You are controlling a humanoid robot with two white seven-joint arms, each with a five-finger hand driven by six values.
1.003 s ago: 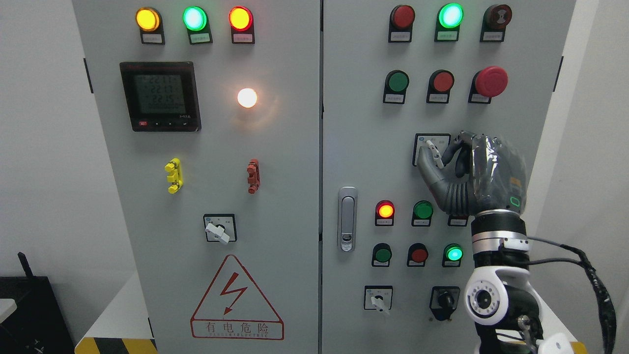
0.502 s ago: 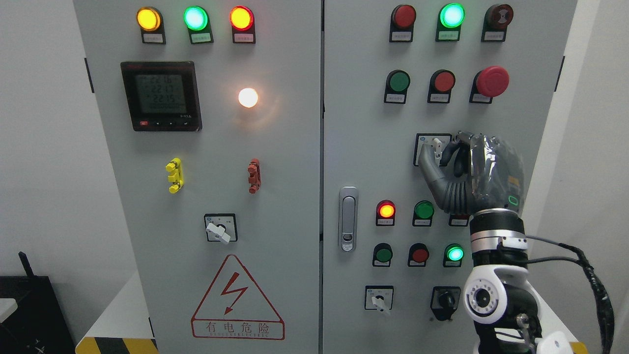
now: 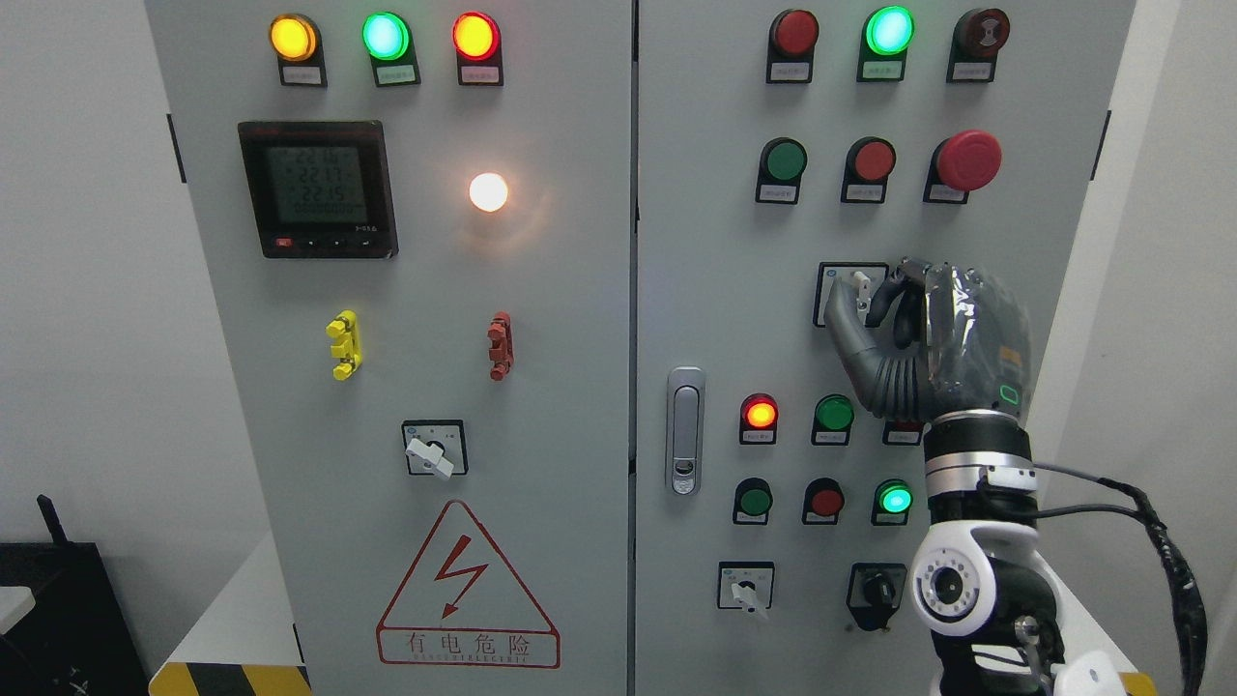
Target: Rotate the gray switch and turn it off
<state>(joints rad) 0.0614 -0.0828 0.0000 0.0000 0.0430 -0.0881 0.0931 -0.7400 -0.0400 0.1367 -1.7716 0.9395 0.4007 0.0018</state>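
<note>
- Cabinet door [image 3: 406, 290] on the left is carrying the meter [image 3: 318, 188], a lit white lamp [image 3: 488, 191] and a small rotary switch [image 3: 433, 449]; none of it is being touched, since the work is happening on the right door.
- Latch handle [image 3: 684, 430] is sitting beside the seam between the doors, well apart from the hand.
- Gray switch [image 3: 858, 286] is sitting on its square plate at mid-height of the right door, above the row of small red and green lamps.
- Right hand [image 3: 899, 333] is reaching up from the lower right, thumb and curled fingers closing around the switch lever, a pinch that looks suited to twisting it.
- Lever is mostly showing between the thumb and fingers, standing nearly upright; the plate's right part and its markings are being hidden.
- Left arm is not showing anywhere.
</note>
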